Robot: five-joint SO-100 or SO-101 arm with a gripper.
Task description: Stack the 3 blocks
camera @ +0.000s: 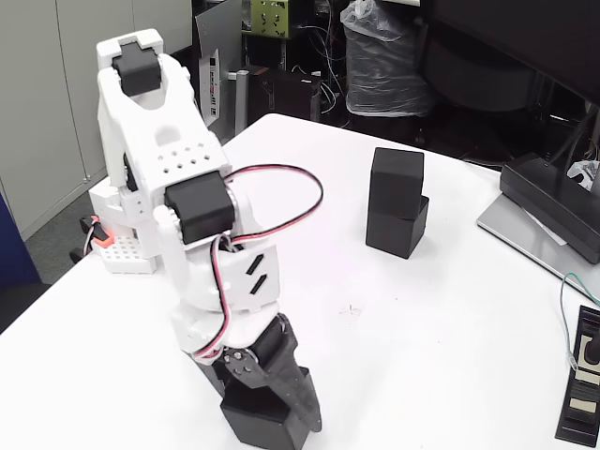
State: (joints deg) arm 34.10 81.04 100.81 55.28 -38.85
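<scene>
Two black blocks are stacked at the table's right middle: the upper block [397,181] sits on the lower block [397,231], shifted a little left and back so it overhangs. A third black block [261,422] is at the bottom edge of the fixed view, between the black jaws of my gripper [272,412]. The white arm reaches down over it and the jaws are closing on the block's sides. Whether the block rests on the table or is lifted is not clear.
A dark device [553,211] on a grey slab lies at the table's right edge, with a black-and-white item [586,394] and a green cable at the lower right. The arm's white base [127,248] stands at the left edge. Bare white tabletop [422,328] lies between gripper and stack.
</scene>
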